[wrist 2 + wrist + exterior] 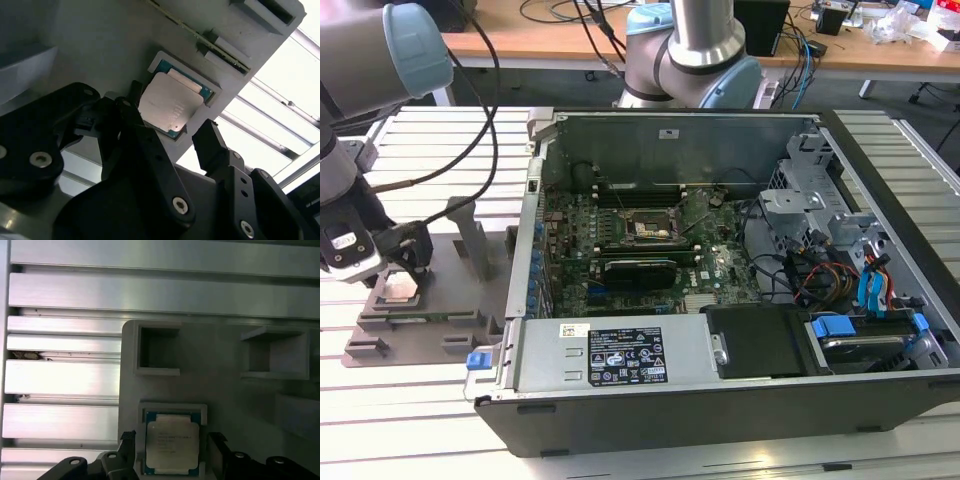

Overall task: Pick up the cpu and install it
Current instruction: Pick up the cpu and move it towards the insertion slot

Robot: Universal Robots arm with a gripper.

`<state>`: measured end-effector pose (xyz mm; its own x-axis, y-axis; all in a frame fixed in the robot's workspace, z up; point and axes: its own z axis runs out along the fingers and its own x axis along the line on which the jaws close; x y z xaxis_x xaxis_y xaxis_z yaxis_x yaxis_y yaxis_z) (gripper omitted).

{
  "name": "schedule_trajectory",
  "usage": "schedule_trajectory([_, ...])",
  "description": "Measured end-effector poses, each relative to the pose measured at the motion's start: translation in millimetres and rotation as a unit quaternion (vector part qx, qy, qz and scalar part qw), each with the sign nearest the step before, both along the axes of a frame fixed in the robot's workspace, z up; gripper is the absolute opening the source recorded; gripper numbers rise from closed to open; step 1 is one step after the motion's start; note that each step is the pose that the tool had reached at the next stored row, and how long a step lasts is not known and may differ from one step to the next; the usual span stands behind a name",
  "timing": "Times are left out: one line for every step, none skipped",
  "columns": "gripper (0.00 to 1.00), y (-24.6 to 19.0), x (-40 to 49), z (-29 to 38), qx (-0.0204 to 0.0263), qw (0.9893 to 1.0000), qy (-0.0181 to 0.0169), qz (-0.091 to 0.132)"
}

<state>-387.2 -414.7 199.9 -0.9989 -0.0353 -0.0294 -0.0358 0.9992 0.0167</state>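
gripper [172, 439]: your jaws stand apart, one finger on each side of the chip, with a gap at each side.
cpu [172, 445]: lies flat in its recess in the grey holder block [225, 395], at the exterior view's left of the computer case [720, 400].

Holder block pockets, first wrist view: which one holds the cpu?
The raised-rim pocket straddled by the open hand holds the cpu; the two square pockets farther off are empty.

cpu [172, 446] in grey holder [225, 370] recess, claw [171, 442] spread astride it, ribbed metal table [60, 375]
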Motion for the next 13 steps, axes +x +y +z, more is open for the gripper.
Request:
schedule_trajectory([0.68, 0.0, 0.5, -0.7, -0.0053, 1.0, 0.0, 0.001])
schedule_trajectory([0.68, 0.0, 0.9, -1.4, -0.0093, 1.0, 0.0, 0.002])
schedule_trajectory([0.68, 0.0, 2.2, -3.0, -0.0108, 0.9999, 0.0, 0.003])
schedule_trajectory([0.68, 0.4, 3.7, -4.8, -0.0108, 0.9999, 0.0002, 0.004])
schedule_trajectory([0.68, 0.9, 4.0, -6.5, -0.0107, 0.9999, 0.0001, 0.005])
schedule_trajectory([0.68, 2.0, 4.0, -8.6, -0.0095, 0.9999, 0.0002, 0.005])
schedule_trajectory([0.68, 2.9, 4.0, -9.5, -0.0087, 1.0, 0.0002, 0.005])
schedule_trajectory([0.68, 3.3, 4.1, -10.9, -0.0084, 1.0, 0.0001, 0.005])
schedule_trajectory([0.68, 3.3, 4.0, -11.9, -0.0085, 1.0, 0.0002, 0.005])
schedule_trajectory([0.68, 3.4, 3.9, -12.2, -0.0085, 1.0, 0.0002, 0.005])
schedule_trajectory([0.68, 3.4, 4.0, -12.3, -0.0085, 1.0, 0.0002, 0.005])
schedule_trajectory([0.68, 3.4, 4.0, -12.5, -0.0084, 1.0, 0.0002, 0.005])
schedule_trajectory([0.68, 3.4, 4.0, -12.6, -0.0084, 1.0, 0.0002, 0.005])
